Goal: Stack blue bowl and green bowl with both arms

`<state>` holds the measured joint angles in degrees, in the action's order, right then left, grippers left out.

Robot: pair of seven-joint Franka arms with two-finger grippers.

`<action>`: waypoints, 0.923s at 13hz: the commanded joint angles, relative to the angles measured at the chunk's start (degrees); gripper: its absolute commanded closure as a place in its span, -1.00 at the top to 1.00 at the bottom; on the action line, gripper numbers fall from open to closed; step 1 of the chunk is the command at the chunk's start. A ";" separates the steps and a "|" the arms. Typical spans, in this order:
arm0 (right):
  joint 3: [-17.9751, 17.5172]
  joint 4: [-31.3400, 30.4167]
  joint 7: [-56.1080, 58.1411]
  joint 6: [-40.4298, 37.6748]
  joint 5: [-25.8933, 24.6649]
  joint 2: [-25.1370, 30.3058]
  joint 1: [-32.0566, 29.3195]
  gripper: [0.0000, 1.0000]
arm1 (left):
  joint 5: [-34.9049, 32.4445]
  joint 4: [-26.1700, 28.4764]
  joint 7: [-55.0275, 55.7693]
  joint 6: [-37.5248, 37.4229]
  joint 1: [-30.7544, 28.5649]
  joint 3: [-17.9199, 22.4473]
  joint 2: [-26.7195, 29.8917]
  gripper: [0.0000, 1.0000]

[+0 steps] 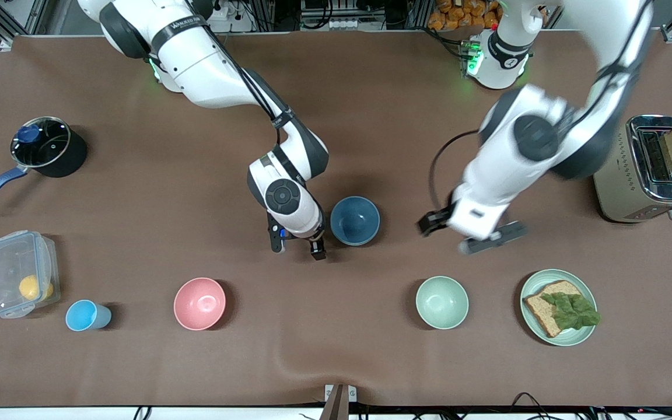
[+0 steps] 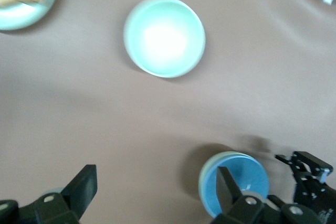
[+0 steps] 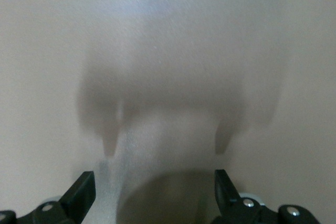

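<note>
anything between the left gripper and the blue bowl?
No. In the front view only bare brown table separates the left gripper, open, from the blue bowl; the right gripper sits beside the bowl toward the right arm's end.

Brown-covered table (image 1: 137, 361), evenly lit

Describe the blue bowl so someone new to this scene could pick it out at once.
On the brown table, look mid-table between the right end effector and the left end effector, both open. The blue bowl sits beside the right one, farther from the camera than the pink bowl and mint-green bowl. Only it is deep blue.
</note>
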<state>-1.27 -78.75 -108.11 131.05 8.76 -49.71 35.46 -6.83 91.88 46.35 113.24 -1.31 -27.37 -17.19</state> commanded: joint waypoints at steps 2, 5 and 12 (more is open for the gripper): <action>-0.49 -4.30 4.22 0.08 -0.94 4.18 -1.80 1.00 | -0.47 0.07 -14.14 -10.11 -7.19 -0.14 9.63 1.00; -0.49 -4.74 8.51 -1.58 -1.03 6.28 -3.37 1.00 | 0.33 -1.88 -18.40 -16.64 -7.92 1.09 12.70 1.00; -0.49 -5.27 40.83 -9.13 -1.03 12.42 -11.37 1.00 | 0.50 -1.88 -24.46 -21.99 -1.94 11.37 15.96 1.00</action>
<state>-0.94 -80.86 -73.17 125.07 8.55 -42.17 26.44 -6.86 89.88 23.84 93.83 -4.23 -17.11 -3.39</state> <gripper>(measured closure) 0.000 0.000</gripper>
